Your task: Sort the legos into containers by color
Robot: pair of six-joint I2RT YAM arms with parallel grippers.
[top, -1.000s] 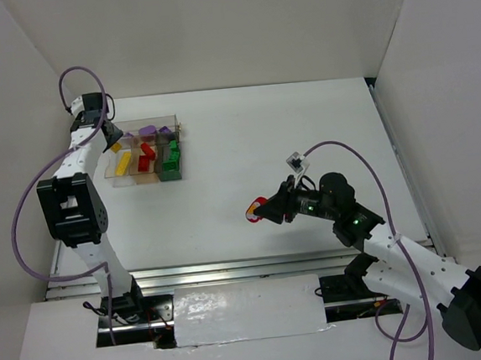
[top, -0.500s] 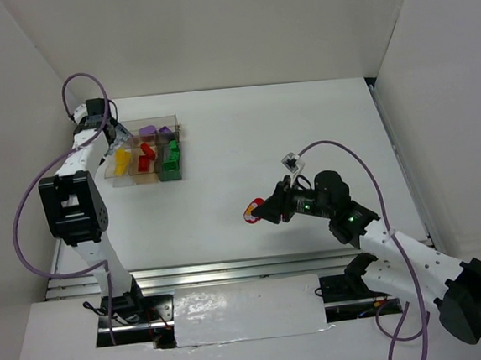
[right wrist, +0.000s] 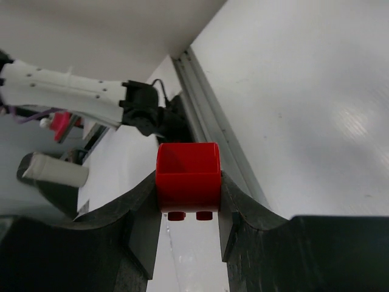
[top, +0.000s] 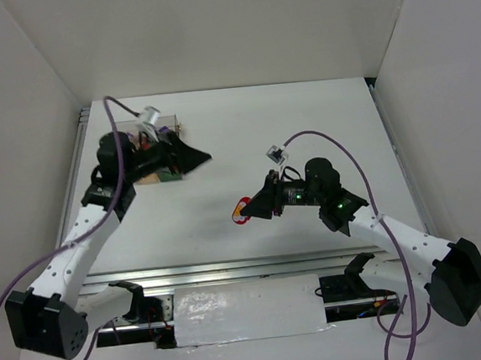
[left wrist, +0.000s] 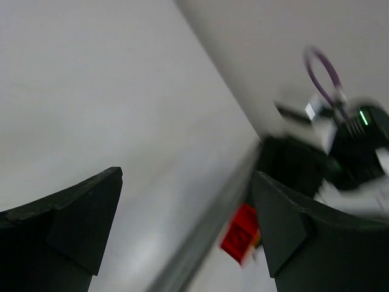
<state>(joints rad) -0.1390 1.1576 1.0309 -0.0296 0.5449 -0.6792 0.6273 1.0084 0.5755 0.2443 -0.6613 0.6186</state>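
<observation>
From above, the right claw (top: 247,210) sits a little below the middle of the white surface (top: 303,124). It is clamped on a red lego brick (top: 242,212), which sticks out of its 9 o'clock end, clear of the surface.

In the right wrist view, the brick (right wrist: 187,173) is pinched between two matte black curved fingers (right wrist: 144,207), one at 9 o'clock and one at 3 o'clock of it. The brick is glossy, smooth plastic and boxy with rounded corners. It has a hollow open face, and two small studs show at its 6 o'clock edge.

The left claw (top: 195,158) is at 10 o'clock on the surface, its black fingers spread wide with nothing between them. It hovers at the 3 o'clock edge of the clear box (top: 171,176), which the left arm mostly hides, so only glimpses of purple, red and green show inside.

The left wrist view is blurred. It shows two dark wedge-shaped fingers (left wrist: 73,213) far apart, with the red brick (left wrist: 241,231) small in the distance between them.
</observation>
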